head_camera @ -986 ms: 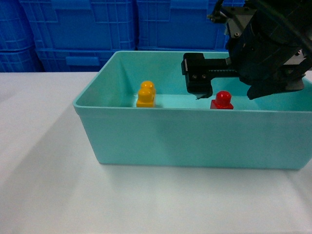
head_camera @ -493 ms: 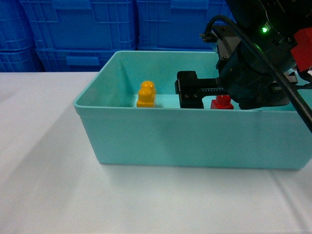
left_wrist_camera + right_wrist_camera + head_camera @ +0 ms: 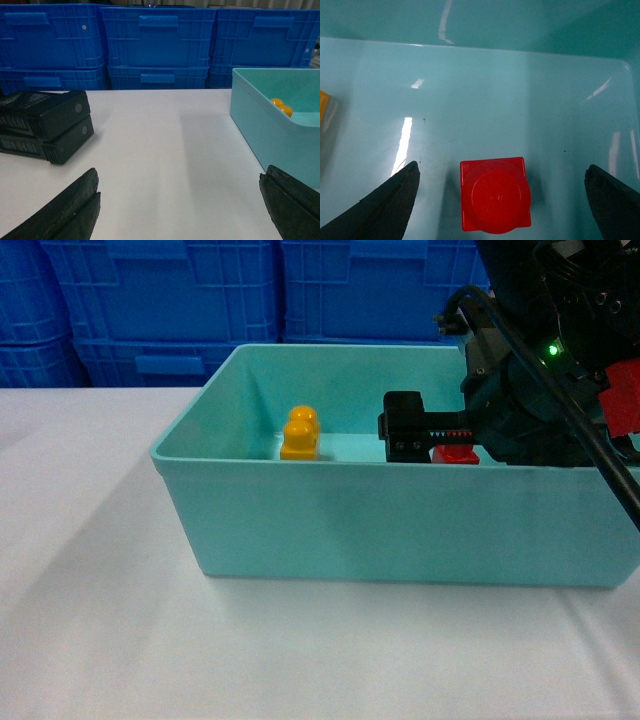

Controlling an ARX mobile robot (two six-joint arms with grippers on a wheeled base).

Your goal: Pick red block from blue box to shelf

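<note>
The red block (image 3: pixel 494 195) stands upright on the floor of the blue box (image 3: pixel 380 525), toward its right side. My right gripper (image 3: pixel 502 200) is down inside the box and open, one finger on each side of the block with clear gaps and no contact. In the head view only the block's base (image 3: pixel 457 453) shows behind the right gripper (image 3: pixel 440 440) and its arm. My left gripper (image 3: pixel 179 180) hangs open over the white table with nothing between its fingers, left of the blue box (image 3: pixel 260 120). The shelf is out of view.
An orange-yellow two-knob brick (image 3: pixel 300 432) stands in the box's left half, well away from the red block. Dark blue ribbed crates (image 3: pixel 200 300) are stacked behind the table. A black device (image 3: pixel 45 125) lies on the white table (image 3: pixel 100 590) to the left.
My right gripper has come down into the box from above, and its fingers now flank the red block. The block's knob has become hidden in the head view.
</note>
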